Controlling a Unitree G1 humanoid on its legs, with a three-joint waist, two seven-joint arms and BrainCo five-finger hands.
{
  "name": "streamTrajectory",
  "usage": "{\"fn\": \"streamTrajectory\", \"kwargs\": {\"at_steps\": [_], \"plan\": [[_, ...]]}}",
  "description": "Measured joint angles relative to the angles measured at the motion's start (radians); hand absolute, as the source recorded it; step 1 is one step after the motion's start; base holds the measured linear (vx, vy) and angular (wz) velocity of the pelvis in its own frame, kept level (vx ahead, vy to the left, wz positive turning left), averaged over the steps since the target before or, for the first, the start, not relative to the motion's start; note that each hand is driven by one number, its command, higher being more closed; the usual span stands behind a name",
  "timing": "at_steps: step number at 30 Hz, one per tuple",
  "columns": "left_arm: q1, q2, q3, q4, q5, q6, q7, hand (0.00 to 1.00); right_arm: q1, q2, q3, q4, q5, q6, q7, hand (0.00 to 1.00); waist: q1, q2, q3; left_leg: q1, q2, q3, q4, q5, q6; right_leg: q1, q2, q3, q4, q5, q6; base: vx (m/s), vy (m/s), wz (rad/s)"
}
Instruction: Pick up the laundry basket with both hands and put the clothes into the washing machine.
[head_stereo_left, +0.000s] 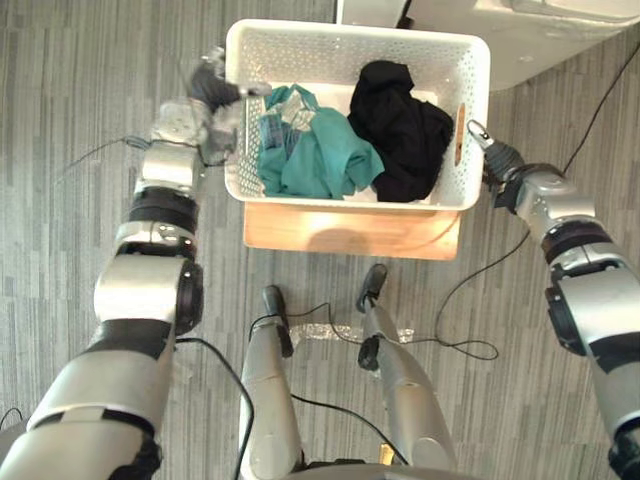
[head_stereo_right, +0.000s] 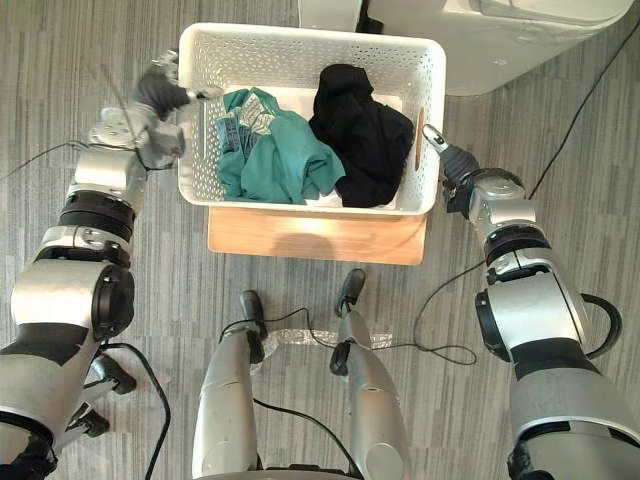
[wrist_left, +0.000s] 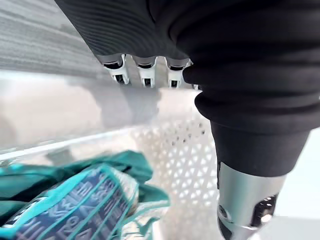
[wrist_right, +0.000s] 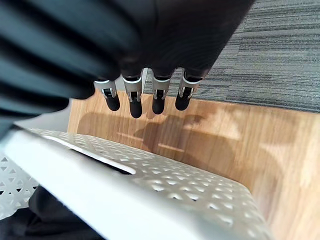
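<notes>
**A:** What did we log, largest first?

**B:** Washing machine beyond. Laundry basket on the wooden surface, holding a teal garment and a black garment.

**A:** Hands?

**B:** Left hand at the left rim, grip we could not tell. Right hand beside the handle slot, fingers loose, empty. We judged the step: grasping. Next called for closing both and lifting level.

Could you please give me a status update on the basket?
Left hand at basket left rim; right hand open beside right wall. Teal clothes, black clothes inside. Nothing blocking.
</notes>
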Motion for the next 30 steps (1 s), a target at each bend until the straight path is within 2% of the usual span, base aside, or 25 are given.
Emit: {"fn": "streamTrajectory", "kwargs": {"at_steps": [4, 8, 12, 21, 24, 30], "plan": [[0.003, 0.044, -0.151, 0.021, 0.021, -0.004, -0.05, 0.0, -0.001, -0.023, 0.029, 0.004, -0.001, 0.0, 0.002, 0.0, 0.014, 0.0, 0.0, 0.0, 0.0, 0.0, 0.0, 0.0, 0.0, -0.001, 0.0, 0.001, 0.001, 0.0, 0.0, 0.0, 0.0, 0.0], [0.031, 0.036, -0.174, 0.046, 0.101, -0.013, -0.064, 0.0, -0.005, -0.034, 0.045, 0.006, 0.001, -0.002, 0.017, 0.0, 0.016, 0.0, 0.0, 0.001, 0.0, 0.007, -0.013, 0.003, 0.004, -0.003, -0.003, 0.001, 0.001, -0.01, 0.012, 0.0, 0.0, 0.03], [0.033, 0.026, -0.148, 0.061, 0.132, -0.022, -0.059, 0.0, -0.007, -0.031, 0.046, 0.006, 0.005, -0.002, 0.017, 0.0, 0.015, 0.004, -0.005, 0.002, 0.0, 0.014, -0.013, 0.003, 0.004, -0.005, -0.004, 0.005, 0.001, -0.005, 0.006, 0.0, 0.0, 0.0], [0.051, 0.007, 0.014, 0.064, 0.155, -0.012, -0.037, 0.0, -0.043, 0.016, 0.042, 0.003, 0.035, 0.0, -0.002, 0.0, -0.006, 0.005, -0.011, -0.008, 0.004, 0.033, -0.01, 0.003, 0.004, -0.029, -0.003, 0.025, 0.003, -0.005, 0.006, -0.01, 0.01, -0.05], [0.049, -0.001, 0.031, 0.061, 0.155, -0.002, -0.028, 0.0, -0.056, 0.02, 0.042, 0.015, 0.012, 0.007, -0.001, 0.0, -0.007, 0.005, -0.012, -0.016, 0.007, 0.032, 0.005, 0.002, 0.004, -0.031, -0.001, 0.027, 0.003, 0.004, -0.002, 0.0, 0.006, -0.01], [0.036, -0.009, 0.033, 0.06, 0.155, 0.018, -0.012, 0.0, -0.094, 0.028, 0.044, 0.036, -0.096, 0.014, 0.001, 0.0, -0.008, 0.005, -0.013, -0.027, 0.008, 0.029, 0.012, 0.002, 0.004, -0.04, 0.0, 0.027, 0.003, 0.002, 0.006, 0.0, 0.0, 0.0]]}}
